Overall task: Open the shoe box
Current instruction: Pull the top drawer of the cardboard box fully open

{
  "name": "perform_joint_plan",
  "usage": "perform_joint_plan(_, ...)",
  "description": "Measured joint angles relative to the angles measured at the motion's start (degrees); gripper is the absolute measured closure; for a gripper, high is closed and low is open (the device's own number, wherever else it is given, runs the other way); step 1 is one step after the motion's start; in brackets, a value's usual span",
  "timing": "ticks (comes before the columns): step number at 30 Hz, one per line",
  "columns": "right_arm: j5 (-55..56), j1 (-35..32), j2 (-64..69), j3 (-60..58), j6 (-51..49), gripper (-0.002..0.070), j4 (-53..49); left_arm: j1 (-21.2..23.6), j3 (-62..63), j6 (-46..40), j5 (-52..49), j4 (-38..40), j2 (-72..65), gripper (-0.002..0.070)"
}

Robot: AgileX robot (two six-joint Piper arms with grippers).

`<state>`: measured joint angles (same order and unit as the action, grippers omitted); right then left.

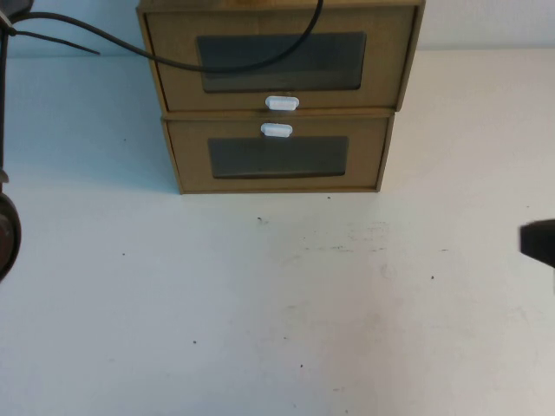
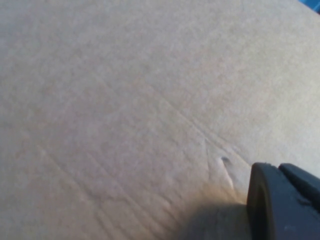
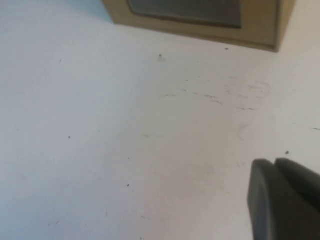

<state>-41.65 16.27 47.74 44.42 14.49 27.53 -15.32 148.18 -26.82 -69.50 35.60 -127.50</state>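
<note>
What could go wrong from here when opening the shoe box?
The black cable hangs across the front of the upper shoe box, so a pull on its white handle could snag it. The lower handle, on the lower shoe box, sits right below; the right gripper, shut over the table on the right, might catch the wrong one. The left gripper is close against cardboard, well away from the stack.

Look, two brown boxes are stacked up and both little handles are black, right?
No. The high view shows the upper handle and lower handle both white. The left gripper is close over cardboard; the right gripper hangs shut over the table.
</note>
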Motion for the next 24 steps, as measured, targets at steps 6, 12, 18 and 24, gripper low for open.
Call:
perform_joint_plan(6, 1.8, 12.8, 19.3, 13.4, -3.1, 0.0691, -12.0, 0.0, 0.0, 2.3, 0.0, 0.1, 0.0, 0.0679)
perform_joint_plan(12, 2.0, 25.0, 35.0, 24.5, -16.3, 0.0691, -37.5, 0.0, 0.0, 3.9, 0.0, 0.1, 0.0, 0.0679)
perform_joint_plan(18, 5.3, 31.9, 44.0, 27.5, -28.6, 0.0691, -67.4, 0.0, 0.0, 5.6, 0.0, 0.1, 0.0, 0.0679)
perform_joint_plan(24, 8.0, 34.2, 49.3, 27.5, -43.2, 0.0691, -96.2, 0.5, 0.0, 8.6, -0.1, 0.6, 0.0, 0.0679)
